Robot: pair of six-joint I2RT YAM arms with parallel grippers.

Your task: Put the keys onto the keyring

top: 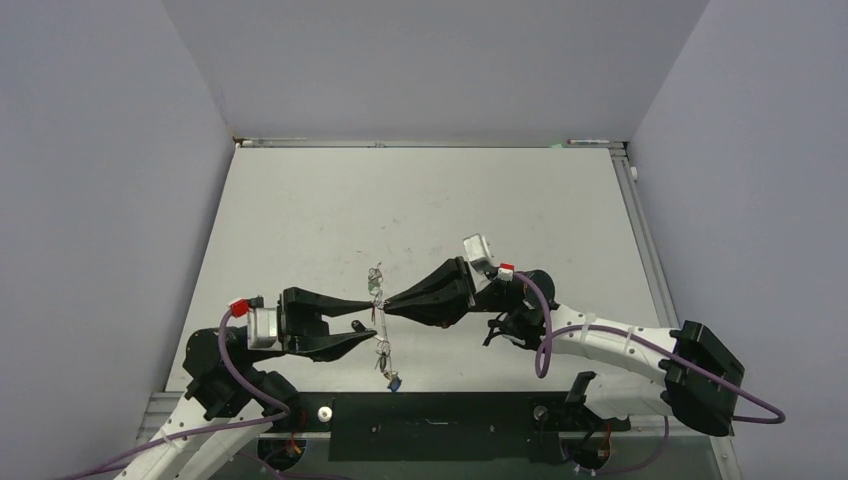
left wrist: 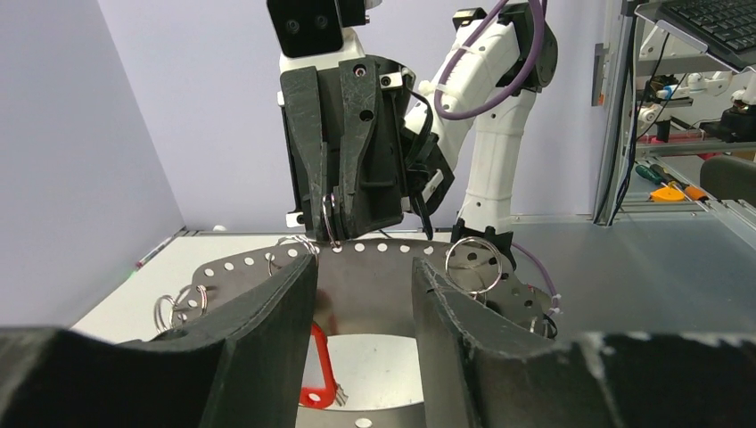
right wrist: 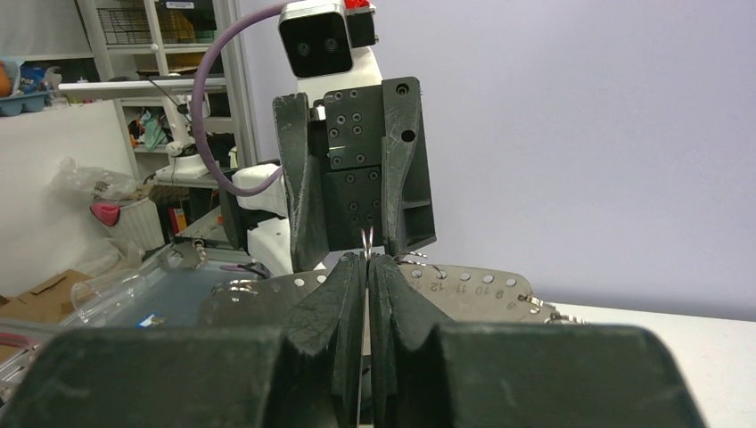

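Keyring: a metal band with numbered holes (left wrist: pixel 370 276), hung between both tools over the desk (top: pixel 330 200); from above you see it edge-on.
Keys: small ones (top: pixel 384 350) dangle from it, with a blue tag (top: pixel 396 381) lowest and a red tag (left wrist: pixel 318 370) under your left tool.
Right tool (top: pixel 388 303): closed tight, pinching a thin split ring (left wrist: pixel 329 218) just above the band's rim.
Left tool (top: pixel 370 317): fingers (left wrist: pixel 258 348) apart, both on the same side of the band, gripping nothing you can see.
Risk, slip: the pinch is on bare wire, so a tug from your left tool could pull it free and drop the lot.
Risk, swing: close the left tool off-centre and the band may twist, tangling the rings.
Risk, clash: the tips almost meet, so pushing in further may knock them together.
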